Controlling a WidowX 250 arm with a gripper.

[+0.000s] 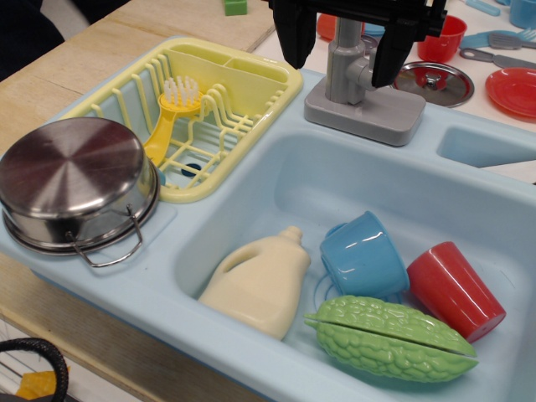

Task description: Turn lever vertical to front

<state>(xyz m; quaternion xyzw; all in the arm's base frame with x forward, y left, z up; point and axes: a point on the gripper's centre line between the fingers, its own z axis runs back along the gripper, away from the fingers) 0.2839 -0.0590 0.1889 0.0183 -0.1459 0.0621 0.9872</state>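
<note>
The lever [345, 60] is bracketed by the open pincer [345, 57], one finger on each side; actual grip can't be confirmed, and the turn looks not yet done. Below the pincer, a sink [251, 180] holds bottle [255, 285], blue cup [363, 255], red cup [455, 291] and gourd [389, 337]; to its lower left, a brush [172, 113] lies in the rack [276, 88].

A light wooden tabletop [100, 59] carries the scene under even, soft light; at the back right lies a white surface [481, 113].
</note>
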